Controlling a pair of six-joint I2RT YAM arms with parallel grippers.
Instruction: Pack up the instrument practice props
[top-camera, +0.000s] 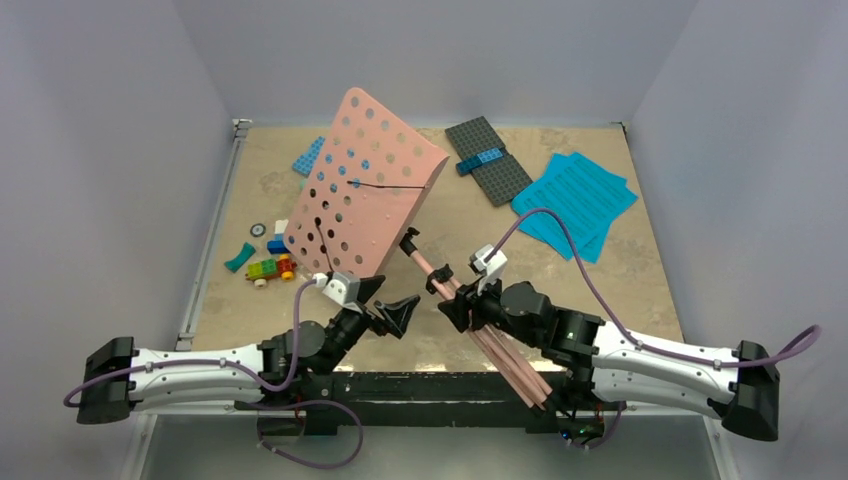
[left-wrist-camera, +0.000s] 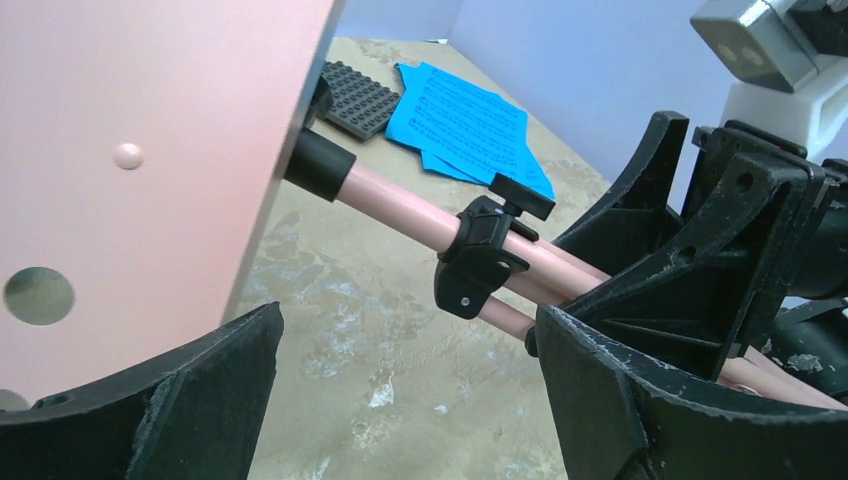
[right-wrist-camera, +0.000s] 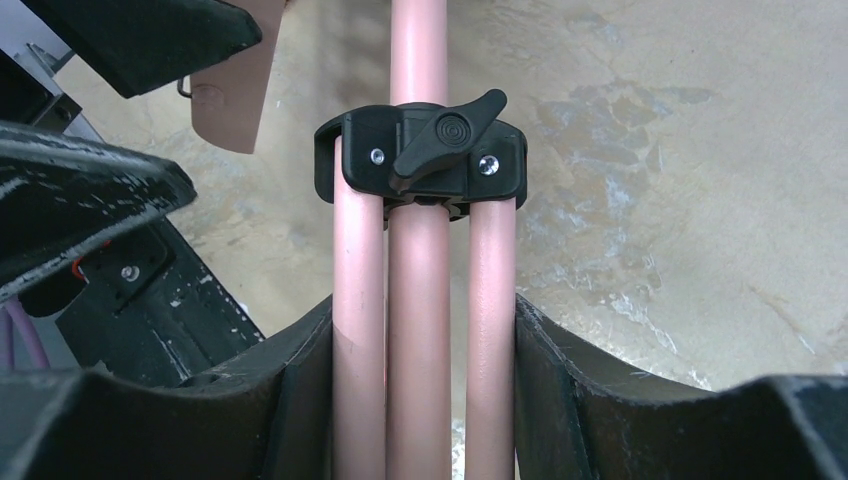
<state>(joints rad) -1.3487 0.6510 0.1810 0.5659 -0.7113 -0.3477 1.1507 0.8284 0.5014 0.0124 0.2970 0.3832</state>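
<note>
the pink music stand lies tilted over the middle of the table. its perforated board is raised toward the far left, and its three folded legs slope down to the near edge between the arm bases. the board is a smooth flat sheet with rounded corners and rows of round holes. the legs are smooth pink tubes, bundled side by side through a black plastic clamp collar with a wing knob.

the right gripper is clamped around those tubes just below the collar. the left gripper stands wide apart by the board's lower edge, gripping nothing.

cyan sheet-music pages, thin printed paper, lie fanned at the far right beside a grey studded baseplate. a blue studded baseplate and small toy bricks sit left of the board on the mottled, stone-look tabletop.
</note>
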